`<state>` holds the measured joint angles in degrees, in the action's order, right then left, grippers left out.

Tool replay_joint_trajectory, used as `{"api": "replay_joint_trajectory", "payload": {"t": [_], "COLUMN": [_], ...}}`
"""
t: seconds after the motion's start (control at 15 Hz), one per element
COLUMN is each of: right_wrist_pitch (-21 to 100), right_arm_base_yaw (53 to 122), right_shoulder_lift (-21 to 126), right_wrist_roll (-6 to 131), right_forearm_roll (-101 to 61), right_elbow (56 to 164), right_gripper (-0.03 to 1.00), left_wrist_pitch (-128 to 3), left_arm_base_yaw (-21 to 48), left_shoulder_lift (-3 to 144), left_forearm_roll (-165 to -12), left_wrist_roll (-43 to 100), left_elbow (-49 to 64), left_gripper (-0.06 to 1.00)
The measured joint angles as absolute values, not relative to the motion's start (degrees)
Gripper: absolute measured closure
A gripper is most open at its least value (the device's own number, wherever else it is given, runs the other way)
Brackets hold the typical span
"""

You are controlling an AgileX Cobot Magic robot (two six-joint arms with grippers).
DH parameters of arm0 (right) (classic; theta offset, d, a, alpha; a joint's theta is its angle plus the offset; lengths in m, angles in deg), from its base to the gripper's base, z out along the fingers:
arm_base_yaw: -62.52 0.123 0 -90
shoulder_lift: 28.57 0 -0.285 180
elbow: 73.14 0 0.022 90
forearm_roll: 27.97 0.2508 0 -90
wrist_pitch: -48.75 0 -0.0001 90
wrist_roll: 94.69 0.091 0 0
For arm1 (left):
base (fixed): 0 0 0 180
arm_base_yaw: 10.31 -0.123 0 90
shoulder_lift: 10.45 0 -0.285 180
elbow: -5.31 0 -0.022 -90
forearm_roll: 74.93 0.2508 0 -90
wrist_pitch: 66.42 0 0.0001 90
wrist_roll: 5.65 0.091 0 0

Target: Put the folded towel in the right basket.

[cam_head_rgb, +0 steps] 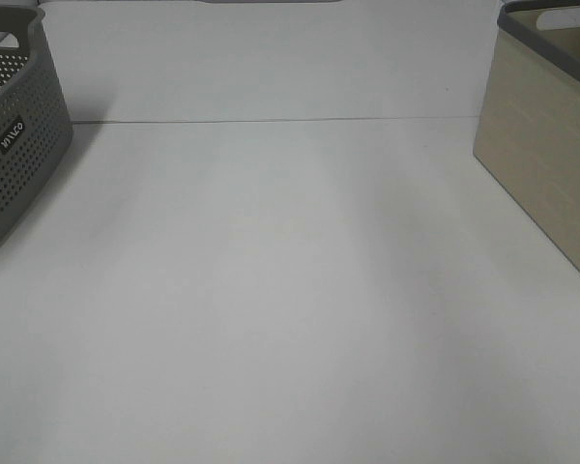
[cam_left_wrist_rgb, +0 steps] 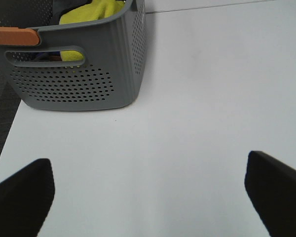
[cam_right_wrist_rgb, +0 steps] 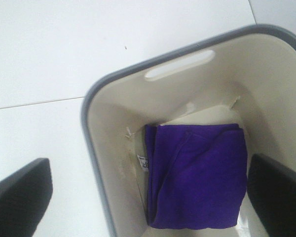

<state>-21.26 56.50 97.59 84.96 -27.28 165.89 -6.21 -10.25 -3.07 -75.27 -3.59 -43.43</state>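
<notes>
From the high camera, the surface (cam_head_rgb: pixel 290 290) is bare between a grey basket (cam_head_rgb: pixel 19 135) at one edge and the right basket (cam_head_rgb: pixel 546 145) at the other. Neither arm shows here, and no towel lies on the open surface. The inside of the right basket is hidden from this angle.

In the left wrist view, the left gripper (cam_left_wrist_rgb: pixel 148 182) is spread wide with only bare surface between its fingers; it holds nothing. The grey basket stands ahead of it and off to one side, well apart from the fingers, with a yellow cloth (cam_left_wrist_rgb: pixel 96 10) inside.

In the right wrist view, the right gripper (cam_right_wrist_rgb: pixel 149 170) hangs over the right basket, its fingers wide and empty. The towel (cam_right_wrist_rgb: pixel 197 177), purple and folded, lies on the basket floor directly beneath the gripper, between the two fingers as seen from above and clear of both. It rests flat, with one folded edge near the wall below the handle slot.

By my reading the task's main step is done: the towel is in the right basket and released. What seems left is only to lift the right arm away from the basket.
</notes>
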Motion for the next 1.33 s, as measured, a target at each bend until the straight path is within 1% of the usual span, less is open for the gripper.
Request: {"api": "replay_joint_trajectory", "payload": {"t": [0.07,0.2,0.27,0.47,0.67,0.73,0.8,0.87,0.93,1.0,1.13,1.27,1.33], "right_wrist_pitch": [-21.26,-21.20,-21.09,-20.80,-20.46,-20.06,-18.05,-17.65,-17.54,-17.48,-17.42,-17.65,-18.51], "right_arm_base_yaw": [60.97,62.98,63.89,64.75,64.75,64.75,64.75,64.75,64.75,64.75,64.75,64.75,64.75], "right_shoulder_lift": [93.57,88.53,83.49,64.24,40.35,36.85,19.49,10.44,2.99,-0.79,-13.00,-20.39,-21.07], "right_wrist_roll": [86.57,87.71,87.37,87.37,87.54,87.54,87.54,87.54,87.48,87.31,85.77,84.16,83.88], "right_forearm_roll": [-30.03,-30.66,-30.66,-30.26,-30.26,-30.26,-30.26,-30.26,-30.32,-30.32,-30.32,-30.32,-30.32], "right_elbow": [165.49,162.68,158.38,137.01,109.68,106.13,91.69,85.85,81.49,79.43,74.27,71.24,70.32], "right_gripper": [-0.01,-0.01,-0.01,-0.01,-0.01,-0.01,-0.01,-0.01,-0.01,-0.01,-0.01,-0.01,-0.01], "left_wrist_pitch": [-6.21,-6.21,-6.21,-6.21,-6.21,-6.21,-6.21,-6.21,-6.21,-6.21,-6.21,-6.21,-6.21], "left_arm_base_yaw": [-10.25,-10.31,-10.31,-10.31,-10.25,-10.25,-10.25,-10.25,-10.25,-10.31,-10.31,-10.25,-10.25], "left_shoulder_lift": [-3.07,-3.07,-3.07,-3.07,-3.07,-3.07,-3.07,-3.07,-3.07,-3.07,-3.07,-3.07,-3.07], "left_forearm_roll": [-75.27,-75.27,-75.27,-75.27,-75.27,-75.27,-75.27,-75.27,-75.27,-75.27,-75.27,-75.27,-75.27], "left_wrist_roll": [-3.59,-3.59,-3.59,-3.59,-3.59,-3.59,-3.59,-3.59,-3.59,-3.59,-3.59,-3.59,-3.59], "left_elbow": [-43.43,-43.43,-43.43,-43.43,-43.43,-43.43,-43.43,-43.43,-43.43,-43.43,-43.43,-43.43,-43.43], "left_gripper": [-0.05,-0.05,-0.05,-0.05,-0.05,-0.05,-0.05,-0.05,-0.05,-0.05,-0.05,-0.05,-0.05]}}
